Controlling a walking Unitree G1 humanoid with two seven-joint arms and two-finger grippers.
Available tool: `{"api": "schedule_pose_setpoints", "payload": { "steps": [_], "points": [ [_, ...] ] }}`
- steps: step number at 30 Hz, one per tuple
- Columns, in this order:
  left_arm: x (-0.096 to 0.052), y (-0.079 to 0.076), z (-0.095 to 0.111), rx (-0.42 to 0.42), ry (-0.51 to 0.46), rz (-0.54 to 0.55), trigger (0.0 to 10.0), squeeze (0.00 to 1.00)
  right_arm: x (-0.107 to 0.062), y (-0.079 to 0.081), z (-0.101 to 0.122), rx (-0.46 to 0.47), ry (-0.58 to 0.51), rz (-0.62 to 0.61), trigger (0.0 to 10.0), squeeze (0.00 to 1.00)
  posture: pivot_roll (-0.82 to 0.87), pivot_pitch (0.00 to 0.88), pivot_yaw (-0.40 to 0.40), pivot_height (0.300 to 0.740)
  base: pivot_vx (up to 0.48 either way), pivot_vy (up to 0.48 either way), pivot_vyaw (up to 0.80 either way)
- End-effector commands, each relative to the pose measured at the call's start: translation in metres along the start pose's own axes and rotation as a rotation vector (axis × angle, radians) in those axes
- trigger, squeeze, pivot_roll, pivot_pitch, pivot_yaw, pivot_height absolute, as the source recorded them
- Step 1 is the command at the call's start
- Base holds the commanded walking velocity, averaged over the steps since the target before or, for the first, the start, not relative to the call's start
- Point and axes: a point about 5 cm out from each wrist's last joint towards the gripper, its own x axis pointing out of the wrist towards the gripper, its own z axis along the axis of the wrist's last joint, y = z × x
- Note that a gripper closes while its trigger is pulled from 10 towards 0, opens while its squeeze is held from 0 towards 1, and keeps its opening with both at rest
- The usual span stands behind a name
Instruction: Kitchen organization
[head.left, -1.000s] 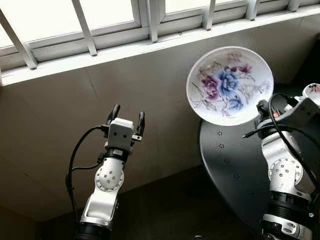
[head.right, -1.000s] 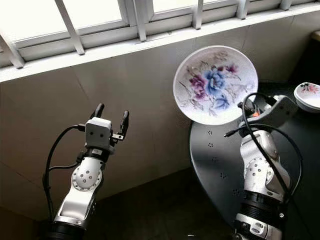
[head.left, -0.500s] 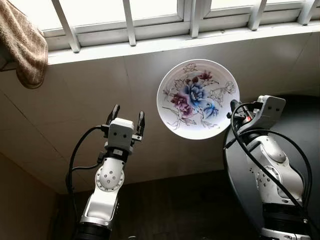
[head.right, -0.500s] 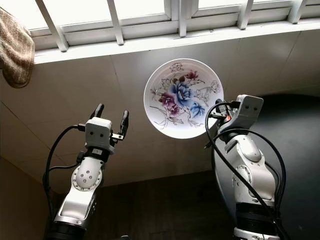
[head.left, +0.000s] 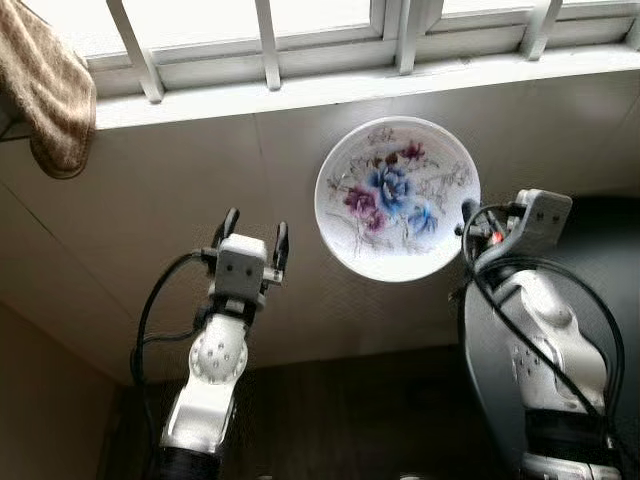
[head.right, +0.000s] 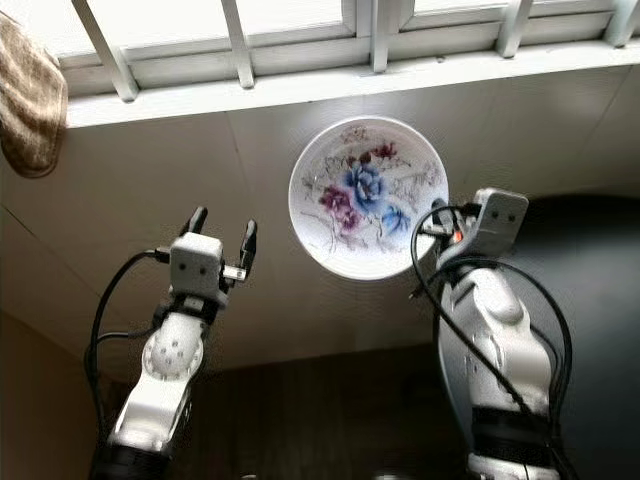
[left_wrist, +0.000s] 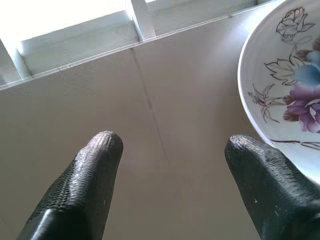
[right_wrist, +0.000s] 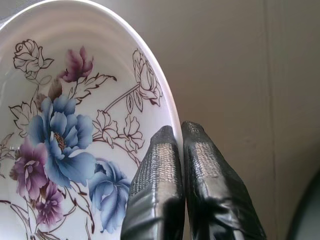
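A white bowl (head.left: 397, 196) painted with blue and purple flowers is held up in the air, tilted so its inside faces me. My right gripper (head.left: 468, 216) is shut on its right rim; the right wrist view has both fingers (right_wrist: 200, 165) pinching the rim of the bowl (right_wrist: 75, 125). My left gripper (head.left: 251, 231) is raised to the left of the bowl, open and holding nothing. In the left wrist view the bowl's edge (left_wrist: 280, 85) lies just beyond one fingertip (left_wrist: 260, 165), apart from it.
A beige tiled wall (head.left: 180, 180) rises ahead under a white window sill with bars (head.left: 300, 85). A brown towel (head.left: 50, 95) hangs at the upper left. A dark round table (head.left: 600, 300) stands at the right, behind my right arm.
Over the last second the camera swung left: the table slid right and the towel came into view. The bowl stays in my right gripper, now nearer the left gripper.
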Motion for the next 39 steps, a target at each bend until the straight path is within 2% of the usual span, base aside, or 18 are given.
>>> {"api": "schedule_pose_setpoints", "payload": {
  "steps": [1,2,3,5,32,39],
  "points": [
    [-0.001,-0.001,-0.001,0.002,0.011,-0.003,10.0,0.0,0.0,0.004,0.013,-0.009,-0.063,0.017,0.0,0.0,-0.18,0.0,0.034,0.74,0.0,0.0,0.8],
    [-0.001,-0.001,-0.001,0.002,0.011,-0.002,10.0,0.0,-0.002,0.008,0.012,-0.038,-0.07,0.049,0.0,0.0,-0.18,0.0,0.034,0.74,0.0,0.0,0.8],
    [0.0,0.002,-0.004,0.008,0.03,0.023,10.0,0.0,-0.012,0.033,-0.005,-0.275,-0.059,0.253,0.0,0.0,-0.18,0.0,0.032,0.74,0.0,0.345,0.8],
    [0.0,0.004,-0.005,0.019,0.032,0.033,10.0,0.0,-0.018,0.043,-0.014,-0.363,-0.049,0.34,0.0,0.0,-0.18,0.0,0.032,0.74,0.0,0.0,0.8],
    [0.002,0.005,-0.005,0.013,0.039,0.037,10.0,0.0,-0.015,0.037,-0.007,-0.412,-0.134,0.297,0.0,0.0,-0.18,0.0,0.032,0.74,0.0,0.0,0.8],
    [0.002,0.004,-0.005,0.015,0.037,0.03,10.0,0.0,-0.014,0.035,-0.005,-0.417,-0.152,0.27,0.0,0.0,-0.18,0.0,0.032,0.74,0.0,0.471,0.8]
  ]
}}
